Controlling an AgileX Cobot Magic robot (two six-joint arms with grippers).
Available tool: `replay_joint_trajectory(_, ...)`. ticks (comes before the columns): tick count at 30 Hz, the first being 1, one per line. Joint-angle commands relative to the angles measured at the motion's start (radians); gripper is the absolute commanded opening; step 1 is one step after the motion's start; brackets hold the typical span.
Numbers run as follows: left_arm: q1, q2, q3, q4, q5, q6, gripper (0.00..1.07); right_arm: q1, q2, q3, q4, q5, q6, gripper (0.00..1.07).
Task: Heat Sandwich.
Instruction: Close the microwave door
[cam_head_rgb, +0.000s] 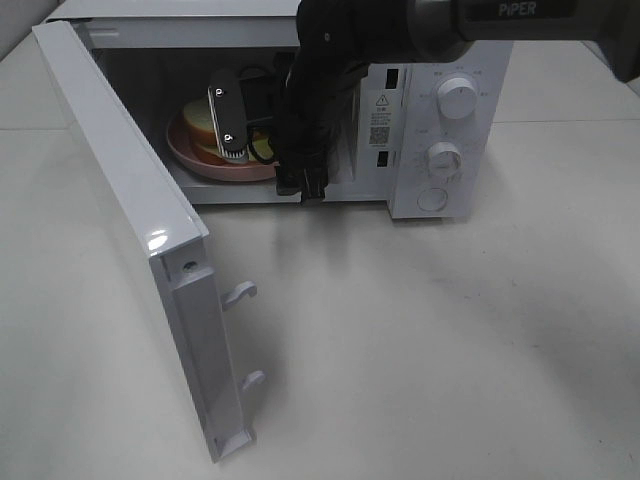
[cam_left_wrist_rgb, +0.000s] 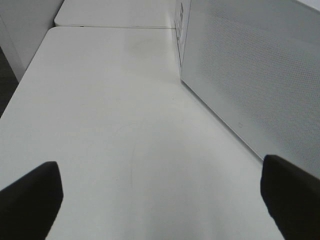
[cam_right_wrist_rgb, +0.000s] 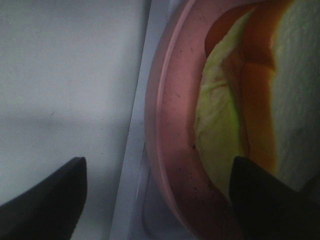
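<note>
The white countertop microwave oven (cam_head_rgb: 478, 150) stands with its white hinged door (cam_head_rgb: 120, 200) swung wide open, and inside its cavity sits the round pink plate (cam_head_rgb: 215, 170). On the plate lies the sandwich (cam_head_rgb: 203, 122), thick white bread with an orange-tan crust and pale green leaf poking out. The right gripper (cam_right_wrist_rgb: 157, 167) on its black arm is reached into the microwave's mouth. Its dark fingers (cam_right_wrist_rgb: 47, 200) stand wide apart with the plate's rim between them and seem to clamp nothing, though one fingertip comes very close to the sandwich's edge. The left gripper (cam_left_wrist_rgb: 160, 170) waits outside the microwave over the pale table (cam_left_wrist_rgb: 110, 125), beside a white dotted panel (the outer face of the door, I'd guess, though I can't be sure). Its jaws are spread too and they hold nothing. To my eye the loading step is about finished: the food is in place and the hand is free of it. The next move calls for drawing the right arm straight back out of the microwave without nudging the plate. Then the door needs swinging shut until its latch hooks catch, and after that a white round dial (cam_head_rgb: 457, 98) on the microwave's front panel needs turning.
</note>
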Motion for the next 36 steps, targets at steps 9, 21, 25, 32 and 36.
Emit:
replay_joint_trajectory(9,0.000,-0.024,0.003,0.001,-0.003,0.000,1.01,-0.005,-0.139,0.198,-0.020,-0.073,0.003,0.76)
replay_joint_trajectory(21,0.000,-0.024,0.003,0.001,-0.003,0.000,1.01,-0.005,-0.267,0.361,-0.022,-0.104,0.009,0.76)
replay_joint_trajectory(25,0.000,-0.024,0.003,0.001,-0.003,0.000,1.01,-0.005,-0.306,0.401,-0.022,-0.103,0.010,0.76)
replay_joint_trajectory(32,0.000,-0.024,0.003,0.001,-0.003,0.000,1.01,-0.005,-0.395,0.494,-0.022,-0.127,0.081,0.79)
replay_joint_trajectory(36,0.000,-0.024,0.003,0.001,-0.003,0.000,1.01,-0.005,-0.438,0.531,-0.050,-0.127,0.159,0.83)
